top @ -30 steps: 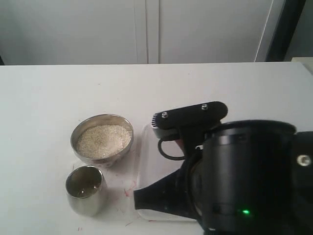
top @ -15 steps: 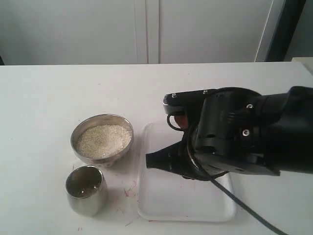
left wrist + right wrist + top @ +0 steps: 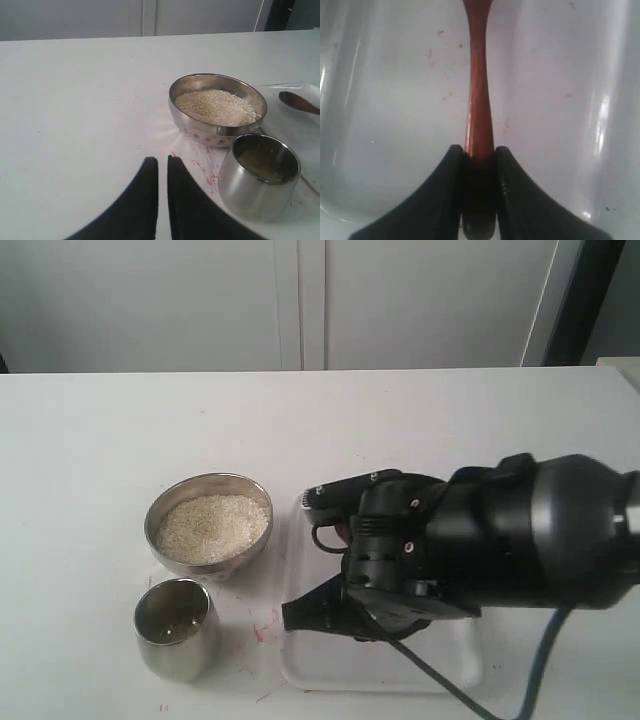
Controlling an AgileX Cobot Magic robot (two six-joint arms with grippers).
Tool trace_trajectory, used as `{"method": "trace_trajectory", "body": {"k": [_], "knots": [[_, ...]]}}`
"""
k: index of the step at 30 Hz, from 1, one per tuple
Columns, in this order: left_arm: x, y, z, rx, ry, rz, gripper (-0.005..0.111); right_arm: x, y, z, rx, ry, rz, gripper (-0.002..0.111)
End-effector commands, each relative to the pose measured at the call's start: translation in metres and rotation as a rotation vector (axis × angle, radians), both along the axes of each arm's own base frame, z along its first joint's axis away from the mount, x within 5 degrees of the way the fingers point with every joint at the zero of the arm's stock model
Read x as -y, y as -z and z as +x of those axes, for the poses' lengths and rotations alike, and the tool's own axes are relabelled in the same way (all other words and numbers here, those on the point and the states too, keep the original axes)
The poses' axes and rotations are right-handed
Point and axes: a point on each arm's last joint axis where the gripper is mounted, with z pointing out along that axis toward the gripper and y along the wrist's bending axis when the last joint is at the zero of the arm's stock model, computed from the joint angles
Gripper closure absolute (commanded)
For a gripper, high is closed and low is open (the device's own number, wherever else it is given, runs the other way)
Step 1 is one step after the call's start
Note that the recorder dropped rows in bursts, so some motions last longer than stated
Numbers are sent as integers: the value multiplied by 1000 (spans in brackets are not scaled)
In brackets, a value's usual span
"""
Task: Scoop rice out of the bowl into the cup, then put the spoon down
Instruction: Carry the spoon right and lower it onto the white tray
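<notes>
Right gripper (image 3: 478,149) lowered — clamps spoon (image 3: 478,90) handle.

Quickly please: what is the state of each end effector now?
Left end effector: slightly open, holding nothing.
Right end effector: closed on the handle of the dark reddish-brown wooden spoon.

Exterior high over table (image 3: 100,440), wrist views low, tray (image 3: 320,652) shared
</notes>
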Motion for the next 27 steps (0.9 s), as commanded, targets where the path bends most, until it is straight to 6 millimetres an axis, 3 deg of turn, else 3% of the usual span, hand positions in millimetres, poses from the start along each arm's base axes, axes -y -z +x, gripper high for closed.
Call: {"method": "trace_trajectory", "body": {"k": [1, 27], "knots": [[0, -3, 0, 9, 7, -8, 92, -2, 17, 5, -19, 15, 2, 108], [0, -3, 0, 9, 7, -8, 92, 0, 23, 8, 10, 157, 16, 108]]}}
